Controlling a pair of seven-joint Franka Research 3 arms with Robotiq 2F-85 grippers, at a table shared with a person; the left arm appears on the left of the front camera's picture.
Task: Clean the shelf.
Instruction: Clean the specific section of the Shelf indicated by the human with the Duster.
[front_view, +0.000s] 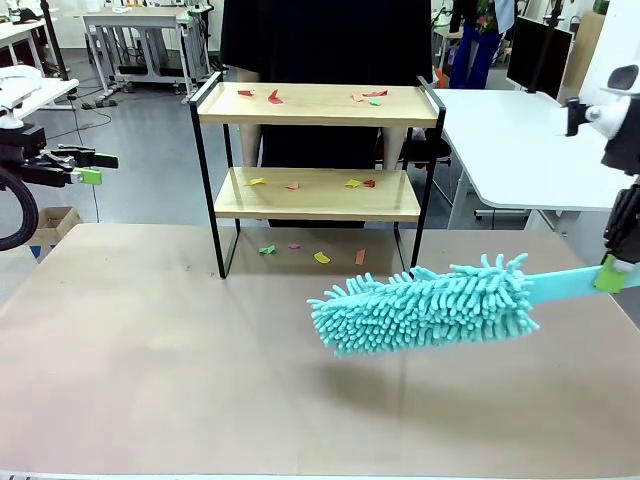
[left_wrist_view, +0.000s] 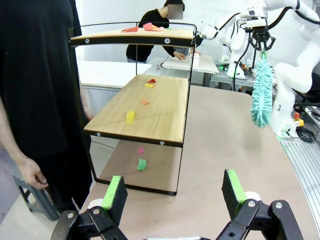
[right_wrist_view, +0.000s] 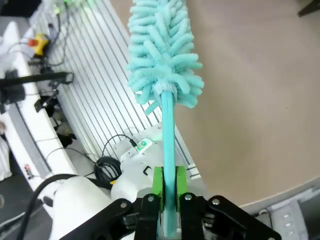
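- Shows one two-tier shelf (front_view: 310, 105) at table's (front_view: 150, 380) far centre.
- Counts paper scraps (front_view: 322, 257): five top, four lower, four beneath.
- Finds right gripper (right_wrist_view: 169, 176) clamped on one teal duster (front_view: 425, 305); left gripper (left_wrist_view: 173, 187) wide apart, empty.

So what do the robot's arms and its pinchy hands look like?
The arms are white, smooth and rounded, like the right arm. Each gripper is black with two fingers tipped with bright green pads: see the left gripper and the right gripper. A thick black cable loops beside the left one.
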